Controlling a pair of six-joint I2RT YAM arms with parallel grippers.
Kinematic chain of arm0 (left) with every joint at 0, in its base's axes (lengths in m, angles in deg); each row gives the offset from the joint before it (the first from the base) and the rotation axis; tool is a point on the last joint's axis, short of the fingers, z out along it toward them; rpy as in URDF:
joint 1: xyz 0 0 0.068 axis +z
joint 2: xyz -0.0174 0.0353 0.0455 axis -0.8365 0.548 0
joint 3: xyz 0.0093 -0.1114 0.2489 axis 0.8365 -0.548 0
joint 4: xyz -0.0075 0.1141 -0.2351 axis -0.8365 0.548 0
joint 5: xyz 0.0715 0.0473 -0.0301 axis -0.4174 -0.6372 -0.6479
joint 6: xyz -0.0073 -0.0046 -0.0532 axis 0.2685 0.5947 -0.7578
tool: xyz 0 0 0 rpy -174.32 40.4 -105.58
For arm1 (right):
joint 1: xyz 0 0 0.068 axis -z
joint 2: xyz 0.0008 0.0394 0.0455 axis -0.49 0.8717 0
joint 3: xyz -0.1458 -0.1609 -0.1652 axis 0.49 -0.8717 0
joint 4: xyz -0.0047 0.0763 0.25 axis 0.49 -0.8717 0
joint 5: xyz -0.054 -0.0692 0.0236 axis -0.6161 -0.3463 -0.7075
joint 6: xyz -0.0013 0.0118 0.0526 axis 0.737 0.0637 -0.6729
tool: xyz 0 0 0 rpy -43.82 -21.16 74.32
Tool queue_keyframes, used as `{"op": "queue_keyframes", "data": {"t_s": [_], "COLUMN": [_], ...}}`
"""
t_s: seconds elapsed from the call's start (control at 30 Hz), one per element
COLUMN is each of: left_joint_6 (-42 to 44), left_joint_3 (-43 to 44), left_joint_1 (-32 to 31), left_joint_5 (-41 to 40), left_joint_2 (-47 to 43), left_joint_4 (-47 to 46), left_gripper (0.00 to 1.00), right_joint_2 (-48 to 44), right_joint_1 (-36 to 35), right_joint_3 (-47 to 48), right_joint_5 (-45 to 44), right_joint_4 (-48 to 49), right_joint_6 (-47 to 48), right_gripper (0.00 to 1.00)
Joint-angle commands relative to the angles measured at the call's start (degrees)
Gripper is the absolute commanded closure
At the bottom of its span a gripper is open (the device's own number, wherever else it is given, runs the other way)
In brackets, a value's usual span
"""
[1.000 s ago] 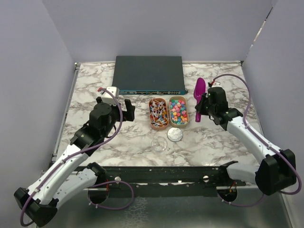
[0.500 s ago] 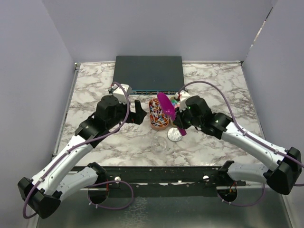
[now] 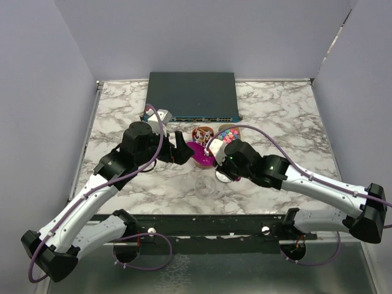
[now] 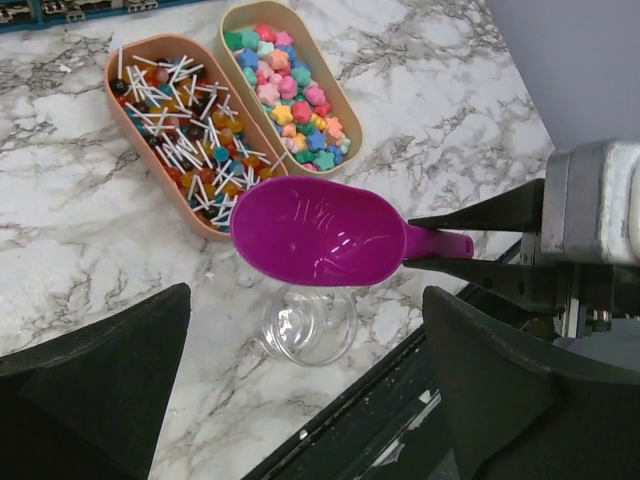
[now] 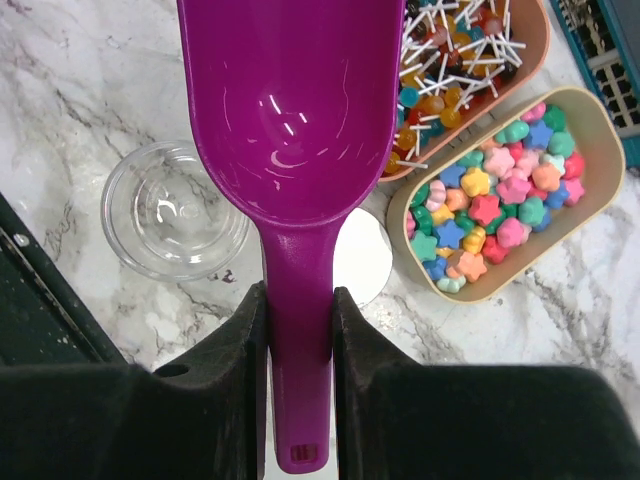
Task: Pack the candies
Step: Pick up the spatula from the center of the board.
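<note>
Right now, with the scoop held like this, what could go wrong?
The purple plastic scoop, empty in the right gripper, hangs over the orange tray of lollipops, not the pastel candies; dipping here could take the wrong sweets. Its bowl looks wider than the small clear cup, so pouring may spill.

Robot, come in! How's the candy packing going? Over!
Left gripper open. Right gripper shut on purple scoop, scoop empty. Candies not scooped yet, clear cup empty. Nothing blocking. Over.
</note>
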Motion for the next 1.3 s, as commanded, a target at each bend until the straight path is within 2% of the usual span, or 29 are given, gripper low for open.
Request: {"op": "queue_keyframes", "data": {"t_s": [0.0,0.4,0.73,0.93,1.2,1.27], "left_joint_6": [-1.73,-3.84,-5.25,-5.74,-5.72,-5.66], "left_joint_3": [0.66,-1.48,-2.23,-2.88,-4.57,-4.64], "left_joint_1": [-0.37,-0.37,-0.37,-0.37,-0.37,-0.37], "left_joint_5": [3.60,4.45,6.20,8.04,13.20,13.25], "left_joint_2": [-0.52,-1.89,-2.21,-2.62,-1.86,-1.97], "left_joint_4": [2.30,2.39,1.87,1.52,-0.86,-1.08], "left_gripper": [0.01,0.01,0.11,0.29,0.65,0.67], "right_joint_2": [-2.48,-9.44,-12.50,-12.58,-11.56,-11.43], "right_joint_1": [-2.41,-2.97,-3.00,-3.00,-3.00,-2.97], "right_joint_3": [-0.63,-2.49,-3.51,-3.65,-3.23,-2.96], "right_joint_5": [-2.62,4.56,5.57,4.49,3.73,4.50], "right_joint_4": [0.15,0.40,2.43,3.39,3.32,2.82], "right_joint_6": [8.28,21.12,24.91,24.76,24.84,24.96], "right_gripper": [1.00,0.99,0.99,0.99,0.99,0.99]}}
